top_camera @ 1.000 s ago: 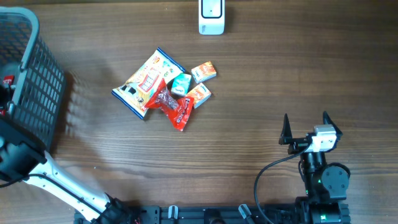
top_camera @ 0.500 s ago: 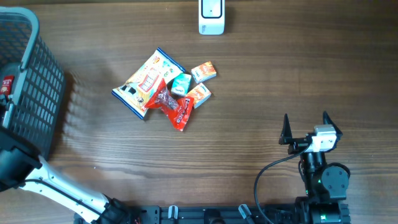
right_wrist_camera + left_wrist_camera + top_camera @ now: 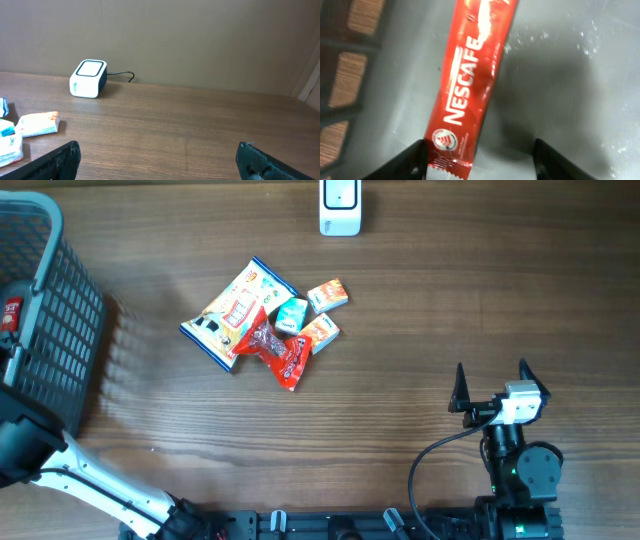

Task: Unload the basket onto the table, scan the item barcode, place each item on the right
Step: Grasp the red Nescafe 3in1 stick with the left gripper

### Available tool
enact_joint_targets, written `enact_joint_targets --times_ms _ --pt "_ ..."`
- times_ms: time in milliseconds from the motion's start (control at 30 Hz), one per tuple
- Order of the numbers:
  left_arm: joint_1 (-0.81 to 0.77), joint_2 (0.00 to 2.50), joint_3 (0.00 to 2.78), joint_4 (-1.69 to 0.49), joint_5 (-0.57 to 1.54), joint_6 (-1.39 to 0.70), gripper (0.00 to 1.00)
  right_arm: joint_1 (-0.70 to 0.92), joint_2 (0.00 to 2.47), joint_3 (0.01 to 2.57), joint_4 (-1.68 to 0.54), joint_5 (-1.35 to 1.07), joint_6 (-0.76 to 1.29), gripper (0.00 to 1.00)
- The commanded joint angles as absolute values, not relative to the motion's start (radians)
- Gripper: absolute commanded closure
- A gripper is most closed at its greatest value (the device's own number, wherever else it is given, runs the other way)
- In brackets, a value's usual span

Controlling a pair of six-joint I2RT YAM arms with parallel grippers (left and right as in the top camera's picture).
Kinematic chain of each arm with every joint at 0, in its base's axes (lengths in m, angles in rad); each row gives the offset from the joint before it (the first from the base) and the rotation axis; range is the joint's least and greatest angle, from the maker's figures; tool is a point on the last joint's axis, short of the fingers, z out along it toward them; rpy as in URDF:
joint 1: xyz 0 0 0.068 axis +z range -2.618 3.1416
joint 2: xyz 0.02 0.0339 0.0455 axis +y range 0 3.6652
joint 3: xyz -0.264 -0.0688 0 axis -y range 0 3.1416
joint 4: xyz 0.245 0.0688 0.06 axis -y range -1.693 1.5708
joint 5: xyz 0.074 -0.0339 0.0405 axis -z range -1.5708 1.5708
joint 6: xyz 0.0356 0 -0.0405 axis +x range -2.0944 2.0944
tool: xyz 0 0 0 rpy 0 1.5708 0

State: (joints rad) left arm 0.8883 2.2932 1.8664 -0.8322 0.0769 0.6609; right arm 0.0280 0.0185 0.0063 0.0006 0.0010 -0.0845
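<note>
A red Nescafe sachet point(image 3: 470, 85) lies flat on the grey floor of the basket point(image 3: 45, 310). My left gripper point(image 3: 480, 160) is down over it with its jaws apart. The sachet's lower end lies against the left finger point(image 3: 415, 160), and a wide gap separates it from the right finger point(image 3: 560, 160). The white scanner point(image 3: 340, 207) stands at the table's far edge, also visible as the scanner point(image 3: 88, 78) in the right wrist view. My right gripper point(image 3: 491, 380) rests open over bare table at the front right, with nothing between its fingers.
A pile of items lies mid-table: a snack bag point(image 3: 232, 313), a red packet point(image 3: 278, 348) and small boxes point(image 3: 327, 295). The left arm point(image 3: 30, 440) reaches from the front edge into the dark mesh basket at the far left.
The left arm has shifted slightly at the basket. The pile, the scanner and the right arm have not moved.
</note>
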Motion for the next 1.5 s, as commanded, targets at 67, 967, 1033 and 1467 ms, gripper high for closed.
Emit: enact_joint_targets --times_ms 67,967,1033,1467 --pt "0.879 2.317 1.837 -0.810 0.071 0.673 0.68 0.024 0.014 0.005 0.006 -0.001 -0.095 0.00" --pt "0.879 2.110 1.839 -0.889 0.371 0.542 0.96 0.024 0.014 0.005 0.006 -0.001 -0.095 0.00" --pt "0.879 2.109 1.838 -0.899 0.346 0.541 0.96 0.024 0.014 0.005 0.006 -0.001 -0.095 0.00" --pt "0.878 2.149 1.838 -0.709 0.321 0.542 0.00 0.024 0.014 0.005 0.006 -0.001 -0.095 0.00"
